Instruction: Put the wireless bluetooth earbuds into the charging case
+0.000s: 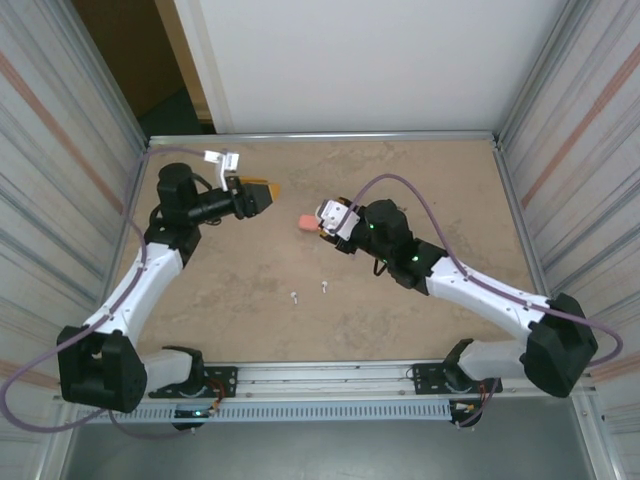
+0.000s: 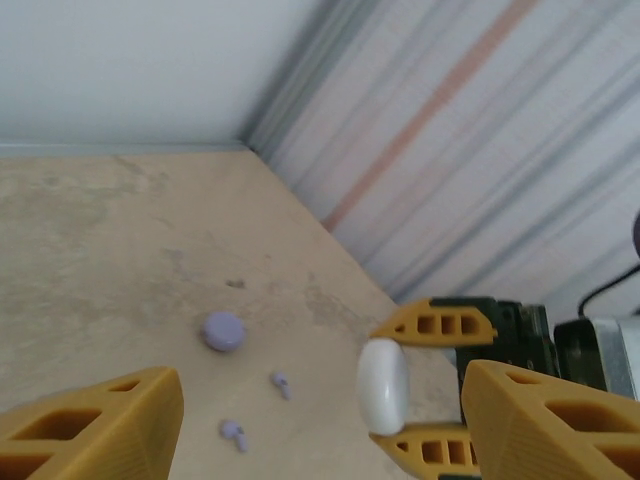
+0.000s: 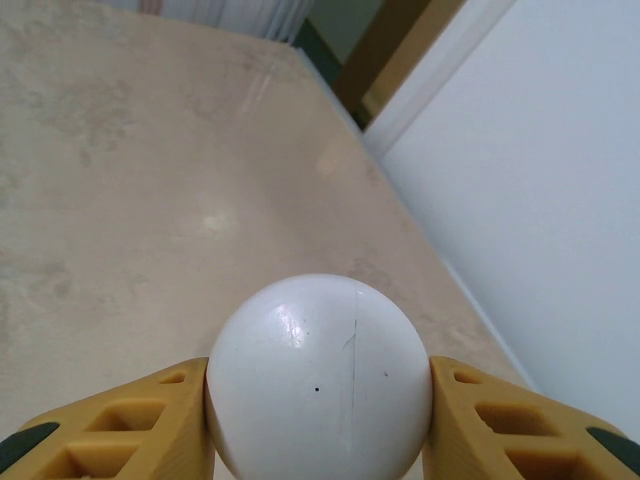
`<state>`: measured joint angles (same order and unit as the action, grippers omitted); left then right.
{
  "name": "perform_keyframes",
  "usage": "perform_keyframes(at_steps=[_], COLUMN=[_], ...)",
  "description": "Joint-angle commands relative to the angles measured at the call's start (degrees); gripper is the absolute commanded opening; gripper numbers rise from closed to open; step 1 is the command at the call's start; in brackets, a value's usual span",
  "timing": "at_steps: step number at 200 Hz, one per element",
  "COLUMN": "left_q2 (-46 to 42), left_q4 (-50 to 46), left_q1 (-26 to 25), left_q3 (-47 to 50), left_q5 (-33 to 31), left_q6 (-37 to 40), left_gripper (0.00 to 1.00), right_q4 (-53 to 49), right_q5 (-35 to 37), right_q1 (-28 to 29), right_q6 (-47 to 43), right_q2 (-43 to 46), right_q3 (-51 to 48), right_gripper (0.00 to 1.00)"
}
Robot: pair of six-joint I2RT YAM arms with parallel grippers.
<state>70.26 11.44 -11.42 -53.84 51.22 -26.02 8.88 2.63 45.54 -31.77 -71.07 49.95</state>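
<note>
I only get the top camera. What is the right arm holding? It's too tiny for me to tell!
Observer: A round white case, squeezed between the right fingers.
Operator: Is anything purple around?
Observer: Yes. The left wrist view shows a purple case with two purple earbuds lying near it.
Operator: Is the left arm holding something too?
Observer: No, the left fingers stand apart with nothing between them.
</note>
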Motion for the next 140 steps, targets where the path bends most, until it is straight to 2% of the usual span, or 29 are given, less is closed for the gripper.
perform_keyframes(at_steps=[1, 63, 140], left_q2=[2.74, 9.55, 12.69], left_q4=[1.77, 3.16, 6.68], left_q1=[-2.13, -7.69, -11.63], left_q3=[-3.55, -8.15, -10.52], left_q5=[7.93, 14.82, 15.40], left_q6=[1.86, 1.74, 0.22], left_gripper=[0.74, 0.75, 0.75], right_q4=[-1.92, -4.27, -2.03], right_q5=[0.98, 0.70, 0.64], right_q1=[-0.68, -2.09, -2.61], right_q6=[-3.76, -7.05, -6.43], right_q2=[3.85, 8.91, 10.42], right_q3=[-0.15, -0.15, 0.50], right_gripper=[0.47, 0.47, 0.47])
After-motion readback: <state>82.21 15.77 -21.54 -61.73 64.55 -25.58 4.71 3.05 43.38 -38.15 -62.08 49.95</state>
